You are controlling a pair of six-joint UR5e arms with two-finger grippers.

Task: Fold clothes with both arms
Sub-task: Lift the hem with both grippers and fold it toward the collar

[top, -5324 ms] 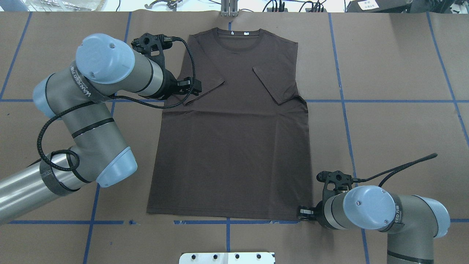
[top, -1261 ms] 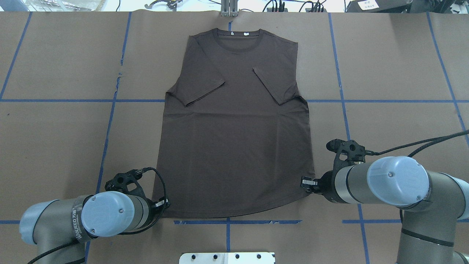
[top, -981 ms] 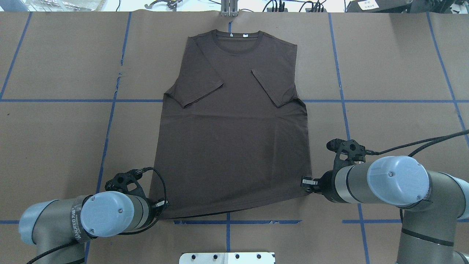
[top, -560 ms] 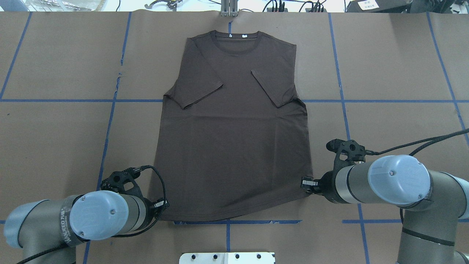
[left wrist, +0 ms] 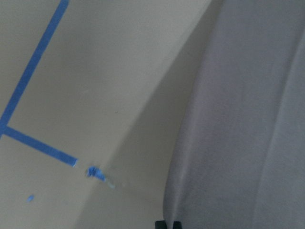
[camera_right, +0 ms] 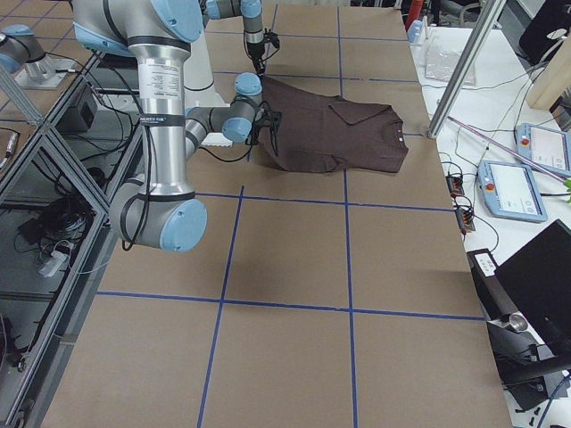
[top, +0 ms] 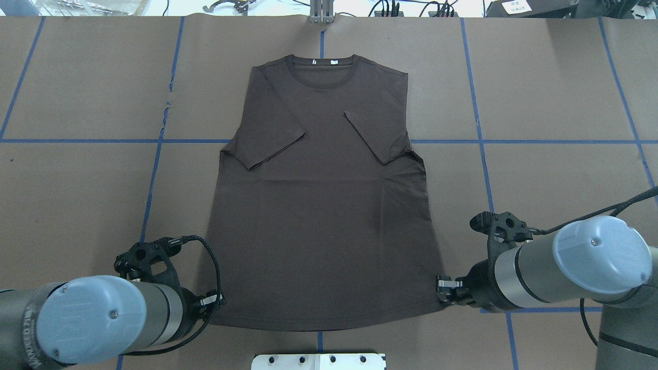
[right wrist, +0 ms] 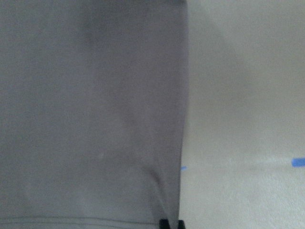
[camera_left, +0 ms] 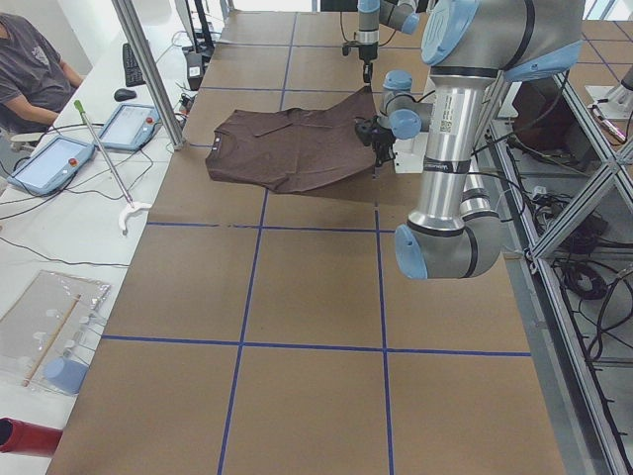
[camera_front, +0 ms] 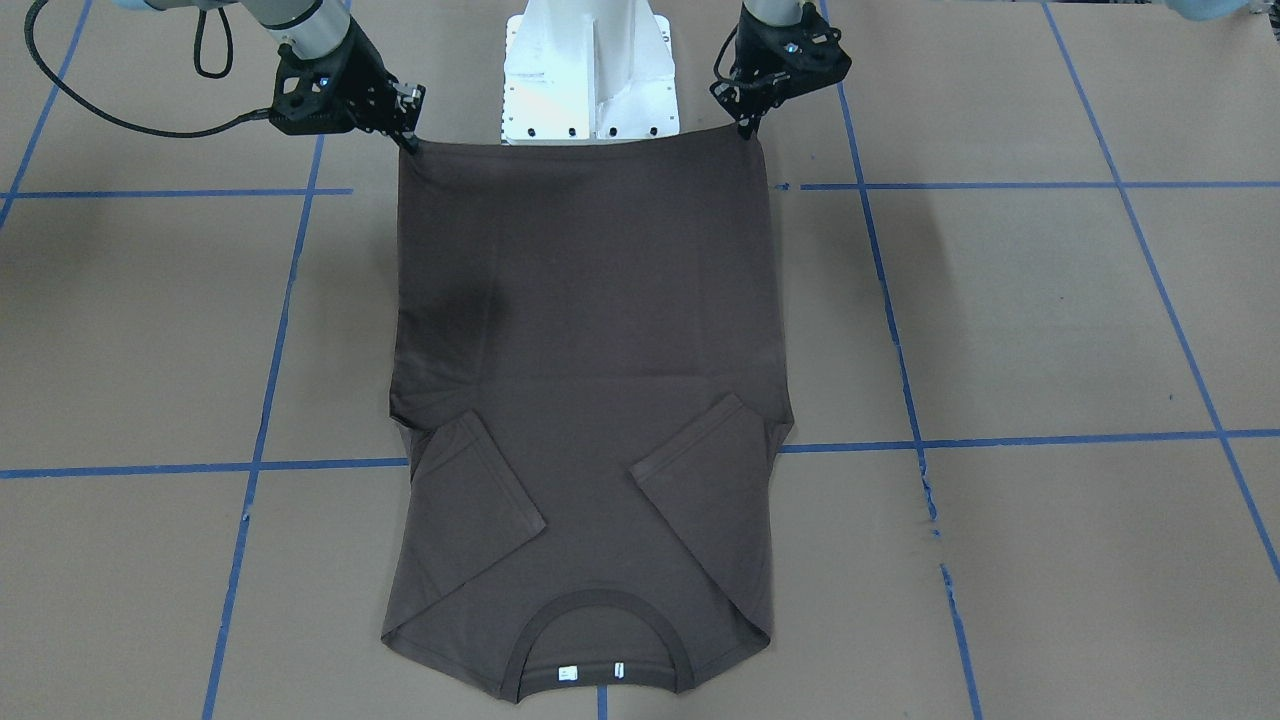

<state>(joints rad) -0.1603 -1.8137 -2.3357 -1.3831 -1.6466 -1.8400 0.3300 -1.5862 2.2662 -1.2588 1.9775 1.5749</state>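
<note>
T-shirt [top: 318, 205]: 2 hem corners pinched by left jaws, right jaws.

Your T-shirt [top: 318, 205] is one plain dark brown all over, and its ribbed collar [top: 323, 77] is the same brown. In the wrist views the cloth reads greyer. Inside the collar you see a small white neck tag [top: 334, 61].

The bench [top: 77, 77] is covered in flat tan-brown paper, crossed edge to edge by bright blue tape lines [top: 154, 169] that form a wide grid of squares.

The left arm [top: 154, 313] and right arm [top: 524, 277] are silver-grey tubes with light blue joint caps and thin black bands. The left gripper [top: 217, 303], right gripper [top: 442, 295] and braided cables [top: 591, 216] are black. The pedestal base [camera_front: 590, 70] at the bench's robot-side edge is white, dotted with dark bolt heads.
</note>
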